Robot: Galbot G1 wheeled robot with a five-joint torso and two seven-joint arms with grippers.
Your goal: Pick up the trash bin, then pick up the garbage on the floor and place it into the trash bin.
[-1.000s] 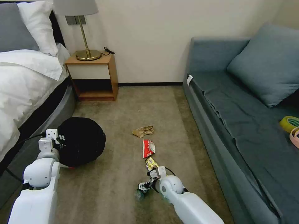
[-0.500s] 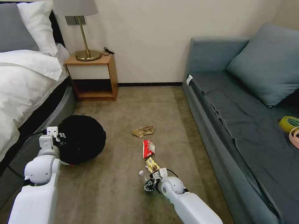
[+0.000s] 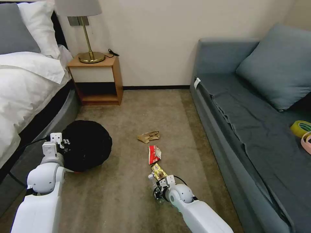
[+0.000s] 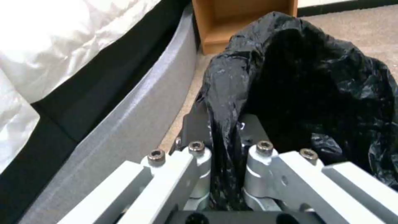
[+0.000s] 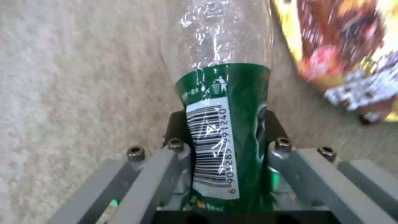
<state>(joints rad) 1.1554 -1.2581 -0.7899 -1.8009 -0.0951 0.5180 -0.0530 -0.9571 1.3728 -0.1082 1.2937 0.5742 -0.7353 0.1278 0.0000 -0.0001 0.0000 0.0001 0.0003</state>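
Right hand (image 5: pixel 226 140) pinching green bottle (image 5: pixel 226 124) — left hand (image 4: pixel 226 146) clamped on trash bin (image 3: pixel 86 145) liner rim.

The trash bin (image 3: pixel 86 145) wears a crinkly, glossy black plastic liner. The bottle (image 5: pixel 226 102) is clear, shiny plastic with a glossy green printed label; the snack wrapper (image 5: pixel 344 53) beside it is shiny foil. The floor (image 3: pixel 136 110) is rough, matt carpet. The pincers' links are matt grey metal with dark screws.
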